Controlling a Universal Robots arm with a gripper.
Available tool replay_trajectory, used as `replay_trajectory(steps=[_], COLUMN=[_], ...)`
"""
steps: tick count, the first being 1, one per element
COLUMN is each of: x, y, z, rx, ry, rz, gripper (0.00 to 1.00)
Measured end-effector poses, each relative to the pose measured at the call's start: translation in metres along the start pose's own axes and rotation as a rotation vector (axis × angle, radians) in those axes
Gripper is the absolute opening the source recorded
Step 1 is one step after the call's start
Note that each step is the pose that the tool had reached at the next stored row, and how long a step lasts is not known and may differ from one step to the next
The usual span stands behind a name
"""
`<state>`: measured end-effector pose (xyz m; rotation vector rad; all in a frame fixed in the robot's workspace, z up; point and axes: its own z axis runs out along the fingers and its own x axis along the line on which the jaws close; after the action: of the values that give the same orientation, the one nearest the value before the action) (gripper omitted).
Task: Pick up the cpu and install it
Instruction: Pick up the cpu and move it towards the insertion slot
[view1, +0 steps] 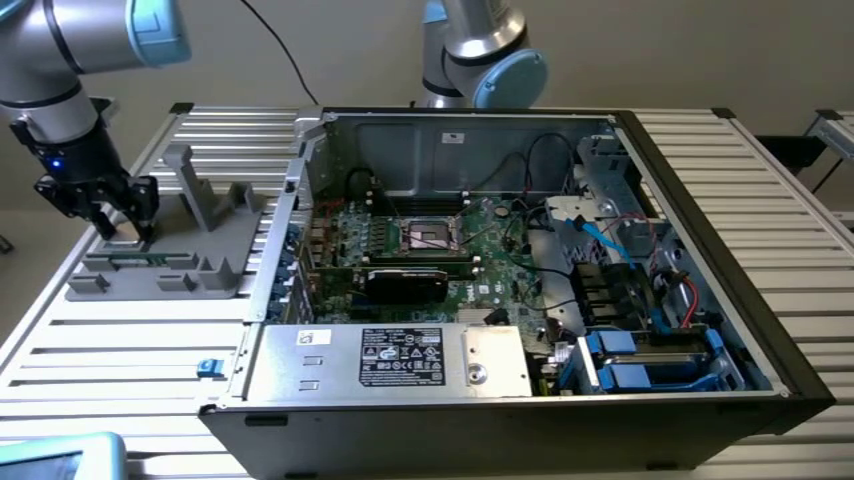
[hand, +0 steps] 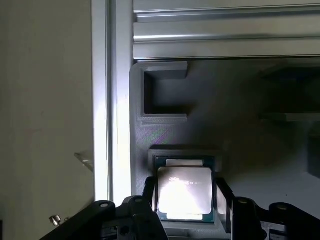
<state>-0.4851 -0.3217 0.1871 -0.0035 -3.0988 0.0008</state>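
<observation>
The cpu (hand: 184, 187), a flat square chip with a bright silver top, lies in a shallow recess of the grey holder (hand: 165, 130). My gripper (hand: 186, 200) is down over it, with one dark finger (hand: 149, 192) against each side of the chip, shut on it. In the exterior view the gripper (view1: 118, 222) stands at the far left, its fingertips down at the grey holder (view1: 174, 268). The dark square socket (view1: 430, 236) with its metal frame sits on the motherboard inside the open computer case (view1: 694, 200).
A second arm's base (view1: 481, 60) rises behind the case. Two upright grey posts (view1: 200, 190) stand on the holder close to the gripper. A black card (view1: 407, 282) lies below the socket. Cables and blue drive bays (view1: 641, 360) crowd the case on the exterior view's right.
</observation>
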Motion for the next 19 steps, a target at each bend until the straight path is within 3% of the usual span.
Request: replay_trajectory(steps=[11, 19], x=[0.0004, 0.0004], y=[-0.0003, -0.0004], z=[-0.0074, -0.0078], rx=[0.0000, -0.0039], ry=[0.0018, 0.0021], rz=[0.000, 0.001], gripper=[0.55, 0.55])
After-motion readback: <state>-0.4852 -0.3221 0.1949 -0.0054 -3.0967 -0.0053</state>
